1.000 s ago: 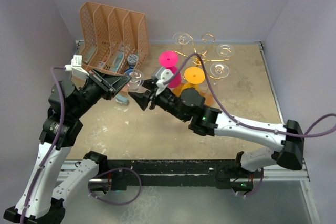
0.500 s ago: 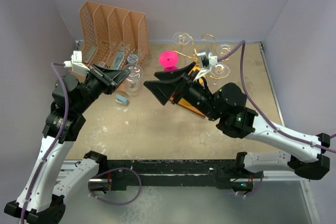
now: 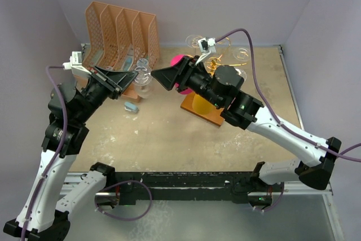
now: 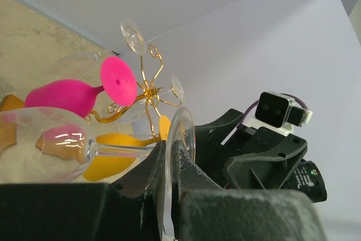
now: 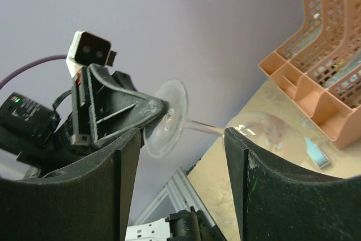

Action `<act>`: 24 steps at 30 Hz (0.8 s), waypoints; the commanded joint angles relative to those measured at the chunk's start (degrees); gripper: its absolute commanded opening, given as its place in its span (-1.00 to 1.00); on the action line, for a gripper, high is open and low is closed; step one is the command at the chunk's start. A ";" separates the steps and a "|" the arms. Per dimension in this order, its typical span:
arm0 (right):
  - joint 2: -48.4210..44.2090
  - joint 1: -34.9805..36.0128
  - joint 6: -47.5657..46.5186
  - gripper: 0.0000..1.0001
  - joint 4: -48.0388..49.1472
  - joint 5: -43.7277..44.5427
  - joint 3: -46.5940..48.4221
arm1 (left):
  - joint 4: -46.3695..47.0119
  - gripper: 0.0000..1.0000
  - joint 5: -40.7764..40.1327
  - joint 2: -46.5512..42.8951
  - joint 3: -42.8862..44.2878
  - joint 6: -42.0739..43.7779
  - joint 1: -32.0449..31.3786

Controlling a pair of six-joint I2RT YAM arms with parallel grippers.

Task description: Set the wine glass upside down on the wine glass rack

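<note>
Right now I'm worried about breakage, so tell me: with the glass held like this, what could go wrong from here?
1. The left tool pinches the glass only by its thin foot; it could pivot or slip.
2. The right tool is open right beside it; a misjudged approach might knock it.
3. The rack already carries a pink glass and an orange glass, so hanging this one risks a clink.

overhead view, wrist views sharing wine glass (image 4: 56, 148)
</note>
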 commanded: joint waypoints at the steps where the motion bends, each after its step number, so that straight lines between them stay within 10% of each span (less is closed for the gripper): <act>1: 0.43 0.02 1.01 0.23 4.97 -6.36 3.24 | 7.19 -1.00 2.27 -0.62 2.95 -1.87 0.04; 20: 4.50 -0.43 6.17 -0.85 9.16 -13.49 5.34 | 8.42 -1.00 2.89 -1.85 2.18 -1.96 -0.01; 24: 6.06 -0.57 8.78 -1.00 10.16 -15.19 7.24 | 7.03 -0.63 2.21 -2.36 2.74 -0.50 0.04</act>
